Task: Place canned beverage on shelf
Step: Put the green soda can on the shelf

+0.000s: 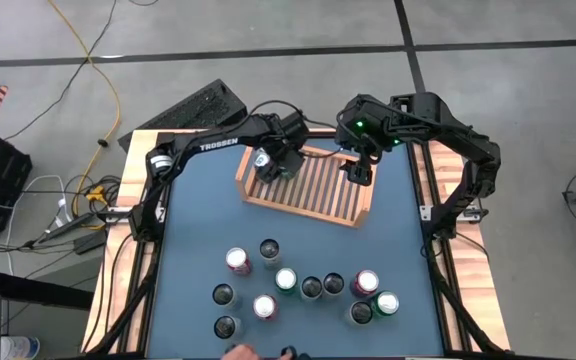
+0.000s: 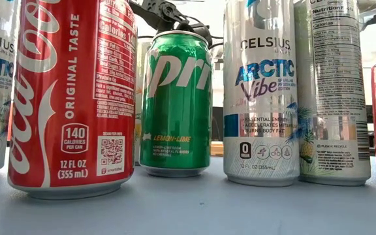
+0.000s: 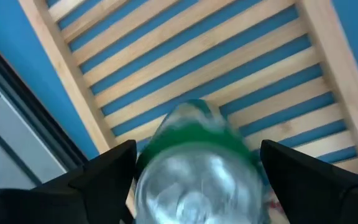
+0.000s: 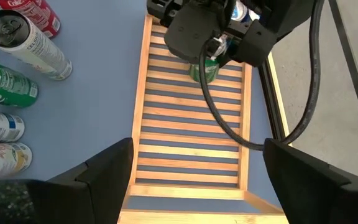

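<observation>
the red coca-cola can [image 2: 70,98] at the front of the low view reads "original taste", "140 calories per can" and "12 fl oz (355 ml)", and the green sprite can [image 2: 175,104] beside it reads "lemon-lime". the tall white can [image 2: 261,98] carries "celsius", "arctic vibe" and "12 fl oz (355ml)", while the left arm [image 1: 208,146] bears the word "trossen" in the high view.

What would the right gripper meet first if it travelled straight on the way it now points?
Probably the slatted base of the shelf, which fills the view between the right gripper and its open fingers; depth is unclear, but nothing else shows in that line.
</observation>
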